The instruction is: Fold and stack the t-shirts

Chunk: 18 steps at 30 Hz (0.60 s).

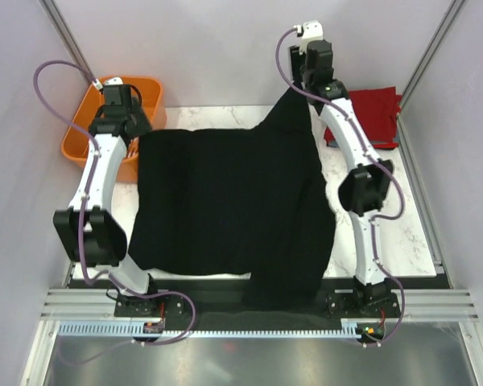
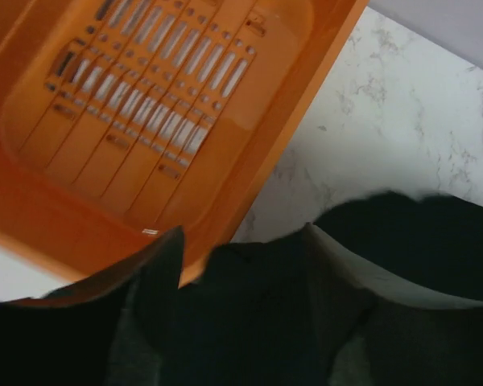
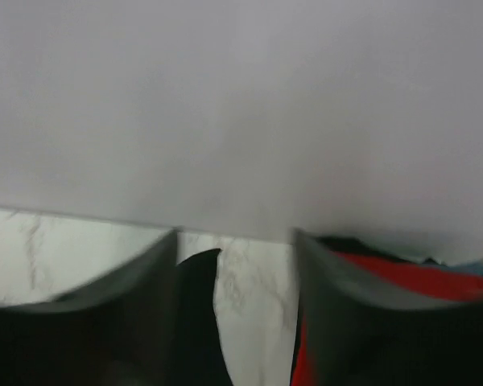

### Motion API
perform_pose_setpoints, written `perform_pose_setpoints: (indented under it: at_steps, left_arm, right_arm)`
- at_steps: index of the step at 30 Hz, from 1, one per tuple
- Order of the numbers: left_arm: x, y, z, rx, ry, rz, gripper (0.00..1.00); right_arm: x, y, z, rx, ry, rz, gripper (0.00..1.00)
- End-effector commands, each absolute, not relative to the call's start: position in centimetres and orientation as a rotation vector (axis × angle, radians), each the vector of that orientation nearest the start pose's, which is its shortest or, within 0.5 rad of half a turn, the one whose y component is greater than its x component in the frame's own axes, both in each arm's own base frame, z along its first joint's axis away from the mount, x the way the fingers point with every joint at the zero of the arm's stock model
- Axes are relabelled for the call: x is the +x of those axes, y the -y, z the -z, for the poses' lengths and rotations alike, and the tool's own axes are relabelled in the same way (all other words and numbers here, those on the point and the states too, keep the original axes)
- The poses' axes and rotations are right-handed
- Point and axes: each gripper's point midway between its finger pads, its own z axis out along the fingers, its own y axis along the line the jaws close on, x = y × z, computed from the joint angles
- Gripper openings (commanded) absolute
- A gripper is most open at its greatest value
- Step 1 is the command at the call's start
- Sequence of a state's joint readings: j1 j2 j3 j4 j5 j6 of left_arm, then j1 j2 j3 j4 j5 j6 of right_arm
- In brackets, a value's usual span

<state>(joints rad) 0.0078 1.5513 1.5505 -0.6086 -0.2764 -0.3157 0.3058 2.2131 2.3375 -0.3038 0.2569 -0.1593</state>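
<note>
A large black t-shirt (image 1: 225,201) lies spread over most of the white marble table (image 1: 402,233). Its far right corner rises in a peak towards my raised right gripper (image 1: 304,84). In the right wrist view that gripper (image 3: 235,237) is open: bare marble shows between the fingers and black cloth (image 3: 197,322) lies against the left finger only. My left gripper (image 1: 137,129) is at the shirt's far left corner. Its fingers stand apart with black cloth (image 2: 249,314) filling the gap around the gripper (image 2: 245,241). A folded red t-shirt (image 1: 370,112) lies at the back right and shows in the right wrist view (image 3: 435,281). There I can just make out the edge of a grey-blue one beside it.
An orange plastic basket (image 1: 76,141) stands at the back left, right beside my left gripper; its slotted bottom shows at the upper left of the left wrist view (image 2: 145,104). The black shirt's near right part hangs over the table's front edge (image 1: 282,293). Grey walls close in the back and both sides.
</note>
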Motion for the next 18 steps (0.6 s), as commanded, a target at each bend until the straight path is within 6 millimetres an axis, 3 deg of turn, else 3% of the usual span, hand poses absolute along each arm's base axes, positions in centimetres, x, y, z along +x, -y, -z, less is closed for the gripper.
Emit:
perform_pose_setpoints:
  at_steps: [1,2,3,4,5,6,7,8,9,10,11,12,13,15,16,18]
  left_arm:
    - [45.8,-2.6,-25.9,-0.574,-2.209,0.03,0.75]
    - [46.8,-2.1,-25.3,-0.562,-2.241,0.066,0.84]
    - [46.5,-2.0,-24.8,-0.556,-2.268,0.062,0.99]
    - [46.3,-2.0,-24.6,-0.557,-2.277,0.06,1.0]
    - [45.4,-2.2,-24.5,-0.561,-2.283,0.046,1.0]
    - [44.9,-2.2,-24.8,-0.564,-2.275,0.042,1.0]
    - [44.3,-2.3,-25.0,-0.566,-2.271,0.038,1.0]
    - [43.0,-2.3,-25.6,-0.558,-2.259,0.038,1.0]
    - [42.3,-2.2,-25.8,-0.549,-2.256,0.037,1.0]
    - [41.6,-2.2,-26.0,-0.546,-2.252,0.035,1.0]
    - [40.6,-2.1,-25.4,-0.543,-2.267,0.034,1.0]
    - [39.5,-1.9,-26.5,-0.533,-2.242,0.052,1.0]
    - [38.6,-1.2,-25.5,-0.518,-2.267,0.085,1.0]
    - [37.4,-0.1,-25.5,-0.488,-2.262,0.142,0.98]
    - [36.7,0.8,-23.9,-0.467,-2.3,0.173,0.98]
    - [35.8,1.4,-22.7,-0.458,-2.322,0.202,0.96]
  right_arm:
    - [64.4,-15.5,-37.4,-0.057,-1.64,0.035,0.96]
    - [64.2,-15.7,-35.8,-0.065,-1.678,0.031,0.98]
    - [62.2,-15.6,-40.2,-0.034,-1.584,0.01,0.98]
    - [61.8,-15.8,-34.0,-0.056,-1.701,0.031,0.98]
    - [59.5,-15.5,-37.5,-0.045,-1.638,-0.001,0.98]
    - [58.6,-15.8,-37.4,-0.053,-1.627,-0.017,0.98]
    - [57.6,-16.5,-34.4,-0.04,-1.695,-0.055,0.98]
    - [55.8,-16.4,-36.1,-0.035,-1.678,-0.093,0.98]
    - [54.6,-17.1,-35.3,-0.062,-1.71,-0.138,0.98]
    - [53.4,-17.3,-32.2,-0.075,-1.779,-0.155,0.98]
    - [51.6,-17.2,-33.1,-0.038,-1.774,-0.216,0.98]
    - [50.6,-17.6,-32.2,-0.036,-1.795,-0.269,0.98]
    - [49.1,-17.7,-28.1,-0.031,-1.876,-0.292,0.98]
    - [47.3,-17.9,-26.9,0.043,-1.891,-0.38,0.98]
    - [45.9,-18.4,-23.1,0.034,-1.971,-0.421,0.98]
    - [44.7,-19.0,-20.3,0.081,-2.041,-0.502,0.98]
